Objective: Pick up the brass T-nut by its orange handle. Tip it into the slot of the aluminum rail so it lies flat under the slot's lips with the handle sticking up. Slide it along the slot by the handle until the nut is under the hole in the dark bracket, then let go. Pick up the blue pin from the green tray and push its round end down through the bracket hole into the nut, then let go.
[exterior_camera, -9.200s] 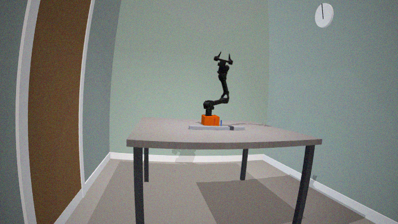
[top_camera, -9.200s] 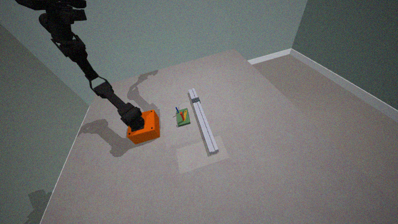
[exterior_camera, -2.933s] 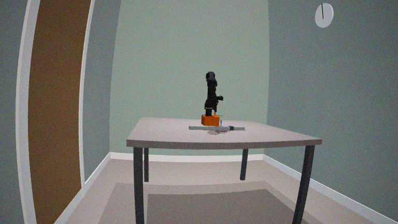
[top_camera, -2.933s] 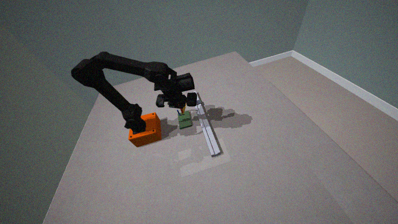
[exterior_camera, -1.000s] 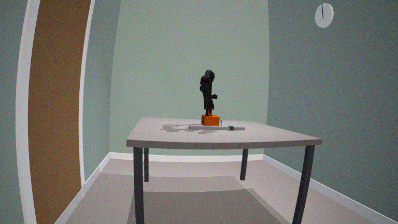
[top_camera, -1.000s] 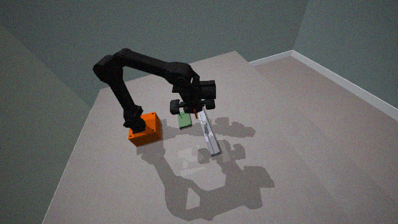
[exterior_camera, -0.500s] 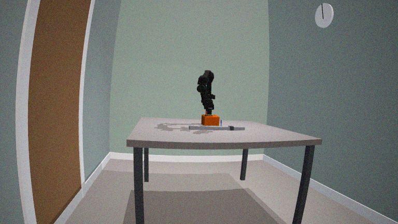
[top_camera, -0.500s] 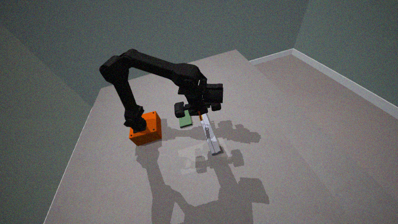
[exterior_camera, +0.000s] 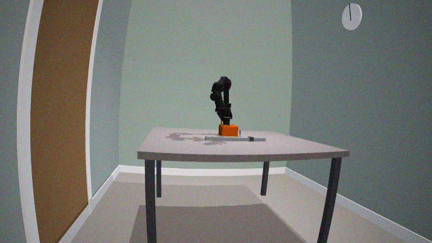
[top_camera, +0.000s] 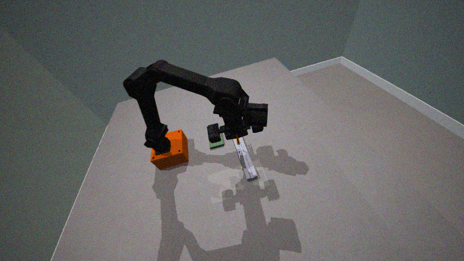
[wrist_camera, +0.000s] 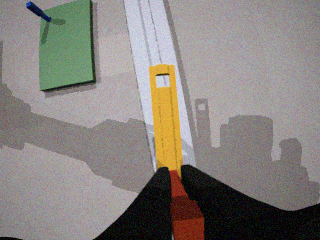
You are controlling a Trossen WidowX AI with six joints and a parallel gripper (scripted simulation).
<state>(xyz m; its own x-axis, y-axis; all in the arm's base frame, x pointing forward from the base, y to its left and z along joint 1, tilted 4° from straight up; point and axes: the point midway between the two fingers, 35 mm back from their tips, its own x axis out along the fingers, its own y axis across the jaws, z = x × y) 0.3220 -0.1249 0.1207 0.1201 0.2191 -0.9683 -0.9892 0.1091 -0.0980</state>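
The black parallel jaws (top_camera: 236, 137) are clamped on the orange handle (top_camera: 236, 137) (wrist_camera: 187, 220) of the flat yellow brass T-nut (top_camera: 238, 141) (wrist_camera: 166, 117), suspended above the long aluminum rail (top_camera: 246, 164) (exterior_camera: 227, 138) (wrist_camera: 145, 55). In the wrist view, the rectangular green tray (top_camera: 217, 144) (wrist_camera: 67, 50) with its upright blue pin (exterior_camera: 239, 133) (wrist_camera: 38, 11) lies left of the rail.
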